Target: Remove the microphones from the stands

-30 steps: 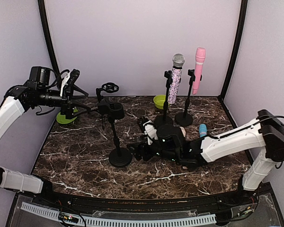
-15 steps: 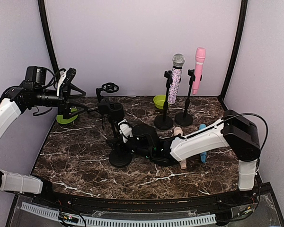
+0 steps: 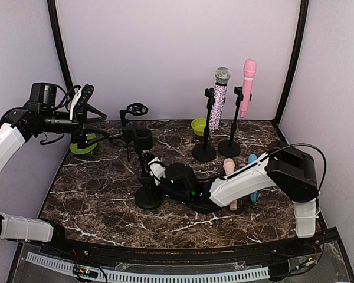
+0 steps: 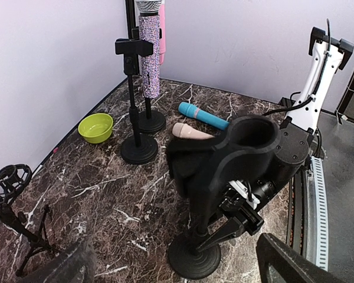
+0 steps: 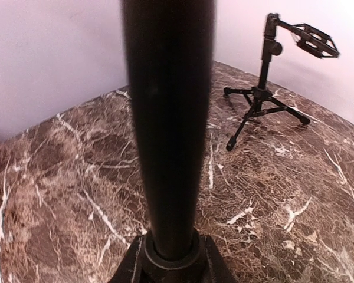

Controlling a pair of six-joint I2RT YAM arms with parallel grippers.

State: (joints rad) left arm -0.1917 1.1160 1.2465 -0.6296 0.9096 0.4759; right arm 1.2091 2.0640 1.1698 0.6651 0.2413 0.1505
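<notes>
A silver glitter microphone (image 3: 219, 101) and a pink microphone (image 3: 246, 87) stand upright in clips on two stands at the back right. In front, a black stand (image 3: 148, 196) carries an empty ring clip (image 4: 250, 133). My right gripper (image 5: 172, 259) reaches left across the table and is shut on this stand's pole just above its round base (image 4: 194, 259). My left gripper (image 4: 177, 266) hovers open at the left, level with the clip, with nothing between its fingers (image 4: 286, 262).
A beige microphone (image 3: 230, 171) and a blue microphone (image 3: 253, 161) lie loose beside my right arm. A small tripod with a shock mount (image 3: 135, 110) stands at the back left. Green bowls sit at the left (image 3: 82, 146) and back middle (image 3: 198, 126).
My right arm has swept left from the table's middle to the front stand, and its jaws have closed round the pole. The left arm has barely moved.
</notes>
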